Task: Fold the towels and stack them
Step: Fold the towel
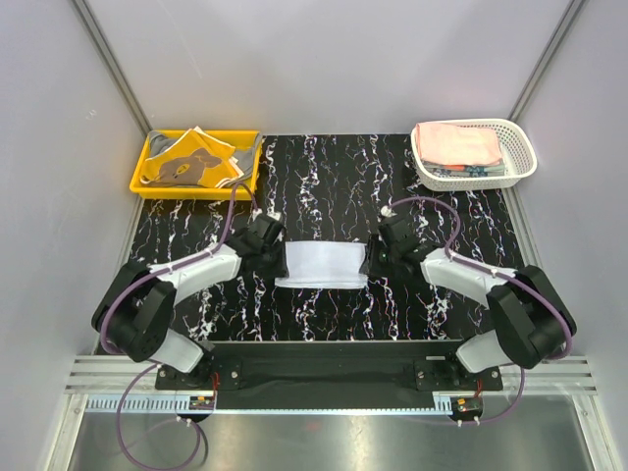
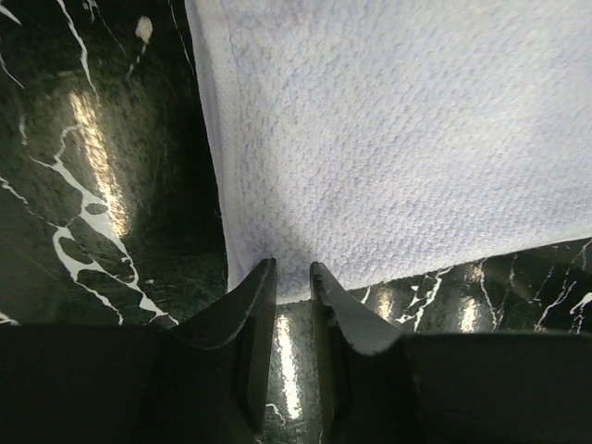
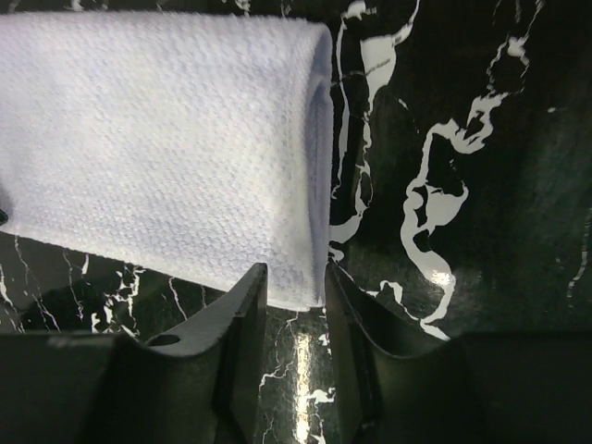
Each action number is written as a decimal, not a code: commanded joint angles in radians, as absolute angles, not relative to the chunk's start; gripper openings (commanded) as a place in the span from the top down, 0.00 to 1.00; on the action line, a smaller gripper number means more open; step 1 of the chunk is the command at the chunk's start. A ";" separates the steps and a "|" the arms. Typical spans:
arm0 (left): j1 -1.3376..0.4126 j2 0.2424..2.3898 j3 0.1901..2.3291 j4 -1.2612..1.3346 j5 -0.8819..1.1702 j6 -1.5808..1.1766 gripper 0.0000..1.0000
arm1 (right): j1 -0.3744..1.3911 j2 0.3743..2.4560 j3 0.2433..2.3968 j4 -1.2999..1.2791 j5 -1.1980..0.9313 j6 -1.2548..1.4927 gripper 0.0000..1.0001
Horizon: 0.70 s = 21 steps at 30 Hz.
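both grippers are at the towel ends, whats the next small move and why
Probably open both grippers wider and move to a new hold on the towel. The left gripper and right gripper each straddle a corner of the light blue towel, which lies on the table; whether either already pinches is unclear, and a sure grip should come before lifting for the next fold.

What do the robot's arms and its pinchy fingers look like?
The left arm and right arm have smooth white shells with chunky black joints. A thin purple cable loops along each one. The left gripper and right gripper are black, with two dark wedge-shaped fingers each.
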<state>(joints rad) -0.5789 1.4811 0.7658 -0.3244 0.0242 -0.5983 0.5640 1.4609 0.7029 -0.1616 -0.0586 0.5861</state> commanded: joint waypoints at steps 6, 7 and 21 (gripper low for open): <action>-0.595 1.433 0.974 -0.426 -0.051 -0.552 0.72 | 0.572 1.434 0.882 -0.310 0.095 0.528 0.55; -0.601 1.445 0.988 -0.417 -0.031 -0.552 0.72 | 0.572 1.449 0.890 -0.307 0.092 0.525 0.54; -0.790 1.721 1.100 -0.222 0.089 -0.653 0.73 | 0.571 1.629 0.927 -0.235 0.057 0.554 0.39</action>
<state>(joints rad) -0.7563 1.6943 1.0653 -0.3065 0.0570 -0.6193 0.5644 1.6176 0.8948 -0.2756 0.0597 0.5446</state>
